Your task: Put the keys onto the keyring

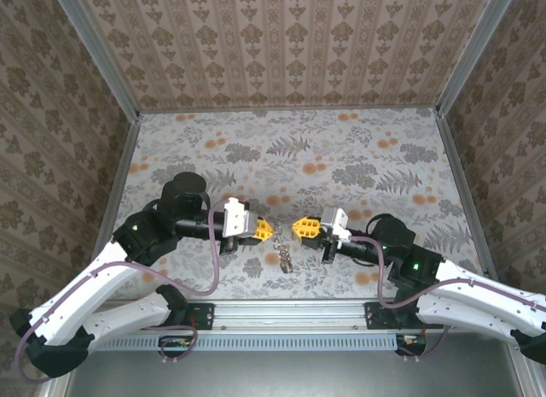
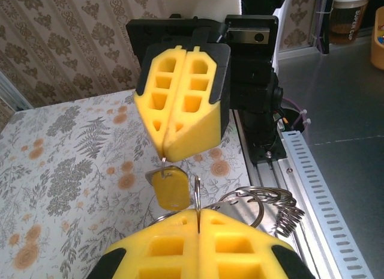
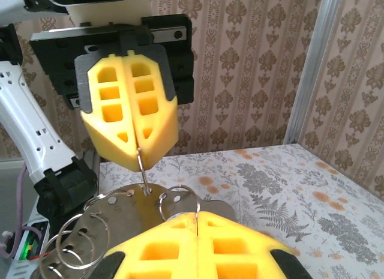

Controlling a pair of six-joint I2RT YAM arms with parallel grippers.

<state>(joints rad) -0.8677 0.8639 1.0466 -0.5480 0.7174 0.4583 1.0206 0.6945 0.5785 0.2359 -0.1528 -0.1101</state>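
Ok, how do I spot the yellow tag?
Find the middle of the flowery table, where the left gripper and right gripper meet. Under the right one's tips hangs a small tag. It's solid yellow and rounded, unlike the thin silver rings beside it.

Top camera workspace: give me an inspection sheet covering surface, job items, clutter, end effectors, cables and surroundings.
Surface: floral-print tabletop, no spills seen.
Job's things: bunch of silver split rings on a metal plate, with a yellow tag, strung between the two arms.
Clutter: nothing seen on the table; a lidded cup stands beyond the rail.
End effectors: left end effector shut on a split ring; right end effector shut on the tag's thin ring.
Cables: purple cable loops beside the left arm, untangled.
Surroundings: damask wallpaper walls, aluminium corner posts.
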